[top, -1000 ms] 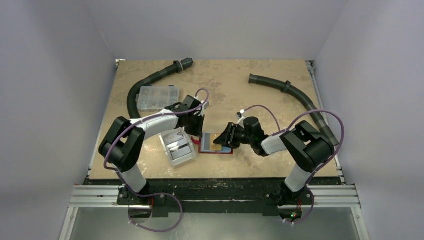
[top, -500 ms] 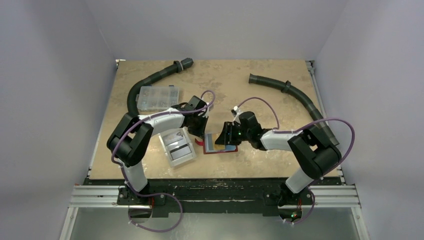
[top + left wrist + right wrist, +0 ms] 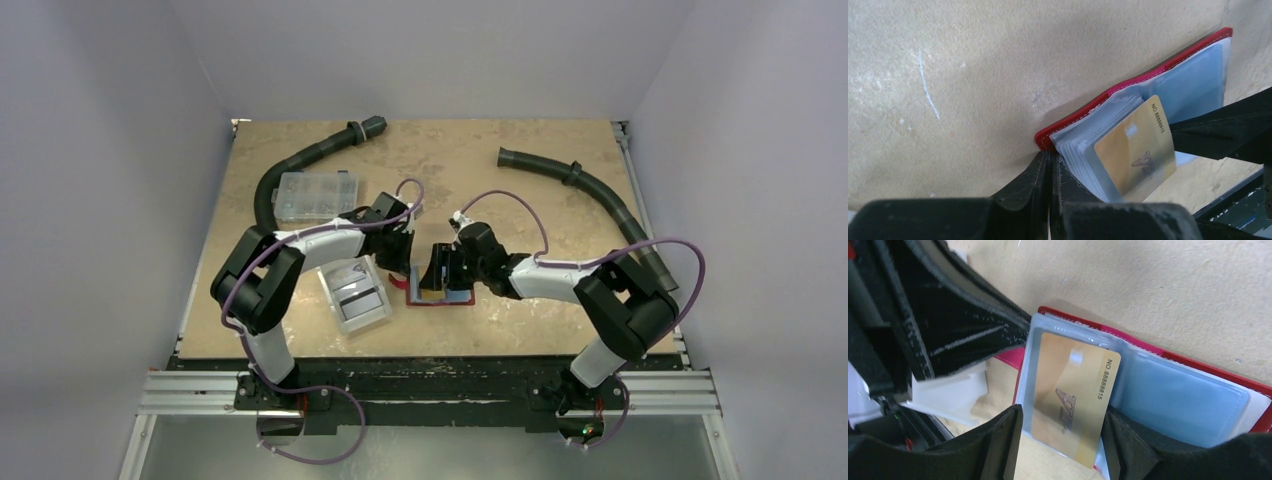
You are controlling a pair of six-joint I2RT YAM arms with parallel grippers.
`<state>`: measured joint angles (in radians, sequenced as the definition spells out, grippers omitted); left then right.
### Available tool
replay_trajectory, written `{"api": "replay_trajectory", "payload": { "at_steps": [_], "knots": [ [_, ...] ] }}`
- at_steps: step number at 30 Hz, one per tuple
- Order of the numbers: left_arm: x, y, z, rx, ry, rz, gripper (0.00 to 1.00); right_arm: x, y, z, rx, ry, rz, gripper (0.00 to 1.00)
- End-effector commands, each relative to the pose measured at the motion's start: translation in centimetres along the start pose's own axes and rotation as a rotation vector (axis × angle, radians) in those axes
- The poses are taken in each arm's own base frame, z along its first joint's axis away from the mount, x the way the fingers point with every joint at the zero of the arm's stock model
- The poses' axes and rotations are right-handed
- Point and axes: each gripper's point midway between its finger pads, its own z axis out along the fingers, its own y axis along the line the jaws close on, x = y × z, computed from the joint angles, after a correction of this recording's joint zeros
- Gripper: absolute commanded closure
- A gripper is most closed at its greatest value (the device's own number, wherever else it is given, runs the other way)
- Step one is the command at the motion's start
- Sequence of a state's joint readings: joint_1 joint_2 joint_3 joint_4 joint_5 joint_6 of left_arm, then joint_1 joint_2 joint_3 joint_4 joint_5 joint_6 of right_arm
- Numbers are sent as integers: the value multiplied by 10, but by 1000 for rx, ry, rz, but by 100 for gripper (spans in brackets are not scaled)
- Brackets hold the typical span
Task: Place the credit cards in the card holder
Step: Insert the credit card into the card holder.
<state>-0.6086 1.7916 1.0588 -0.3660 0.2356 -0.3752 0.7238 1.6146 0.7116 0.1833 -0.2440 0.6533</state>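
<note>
The red card holder (image 3: pixel 412 300) lies open on the table between the arms, its clear sleeves fanned out. A yellowish gold card (image 3: pixel 1073 390) sits partly inside a sleeve, its near end sticking out. A light blue card (image 3: pixel 1178 405) lies inside the sleeve beside it. My right gripper (image 3: pixel 1063 440) is open, with one finger on each side of the gold card's near end. My left gripper (image 3: pixel 1050 160) is shut, its tips touching the holder's red corner (image 3: pixel 1048 137). Both cards also show in the left wrist view: gold (image 3: pixel 1135 145), blue (image 3: pixel 1193 85).
A white rectangular bin (image 3: pixel 355 295) stands just left of the holder, close to the left arm. A clear compartment box (image 3: pixel 317 195) lies at the back left. Two black corrugated hoses (image 3: pixel 300 160) (image 3: pixel 575 180) curve along the back of the table.
My right gripper has turned and opened wider over the holder, around the gold card. My left gripper has shifted slightly and stays at the holder's left corner.
</note>
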Motion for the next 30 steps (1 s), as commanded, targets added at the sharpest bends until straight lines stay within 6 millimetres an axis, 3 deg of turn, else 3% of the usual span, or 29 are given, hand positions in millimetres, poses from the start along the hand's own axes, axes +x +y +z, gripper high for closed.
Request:
{"api": "replay_trajectory", "payload": {
  "at_steps": [1, 5, 7, 14, 19, 21, 23, 30],
  "knots": [
    [6, -75, 1, 331, 3, -7, 100, 0, 17, 9, -4, -35, 274, 35],
    [9, -75, -2, 331, 0, -11, 100, -14, 27, -1, -7, -97, 318, 35],
    [9, -73, -3, 318, 0, -3, 100, -12, 21, -2, 44, -72, 273, 33],
    [14, -49, -2, 190, 14, 48, 100, 4, 0, -20, 98, 9, 21, 15],
    [14, -47, -1, 180, 20, 55, 100, 19, -4, -28, 86, 72, -17, 14],
    [14, -48, 0, 189, 21, 50, 100, 20, -9, -28, 105, 70, -23, 14],
    [14, -53, 1, 214, 23, 39, 100, 16, -10, -26, 135, 55, -24, 2],
    [18, -85, 4, 348, 12, -18, 100, -3, 24, -12, 182, -52, 2, 5]
  ]
}}
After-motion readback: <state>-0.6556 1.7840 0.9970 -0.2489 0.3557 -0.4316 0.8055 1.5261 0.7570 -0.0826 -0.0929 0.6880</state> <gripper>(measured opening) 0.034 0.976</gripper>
